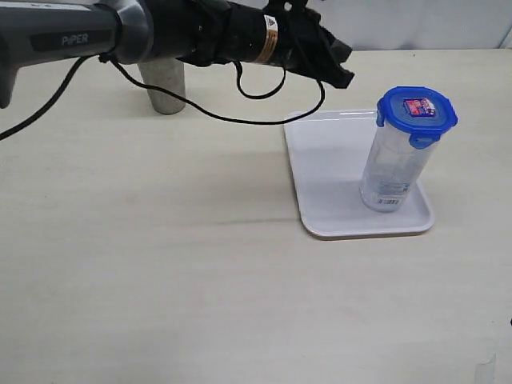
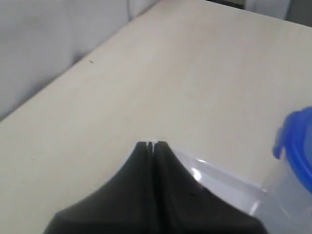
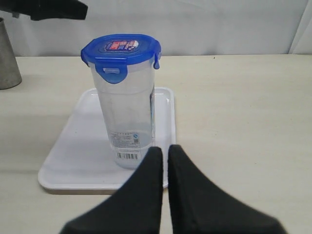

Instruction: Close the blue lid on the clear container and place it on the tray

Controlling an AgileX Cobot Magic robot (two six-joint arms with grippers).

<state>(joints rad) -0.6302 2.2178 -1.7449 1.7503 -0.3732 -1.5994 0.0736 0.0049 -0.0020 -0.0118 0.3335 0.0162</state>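
The clear container [image 1: 392,172] stands upright on the right part of the white tray [image 1: 328,184], with the blue lid [image 1: 416,112] sitting on its top. My left gripper [image 1: 344,76] hangs in the air over the tray's far left corner, apart from the container, its jaws shut on nothing. In the left wrist view the shut gripper [image 2: 152,144] points past the tray's rim [image 2: 219,180], and the lid's edge [image 2: 297,146] shows beside it. In the right wrist view my right gripper [image 3: 165,148] is shut and empty, a little short of the container [image 3: 129,117], the lid [image 3: 122,48] and the tray [image 3: 73,146].
A grey metal tumbler [image 1: 164,88] stands at the back of the table behind the left arm and also shows as the tumbler [image 3: 7,58] in the right wrist view. A black cable [image 1: 240,120] loops under the left arm. The pale tabletop [image 1: 160,264] spreads left of the tray.
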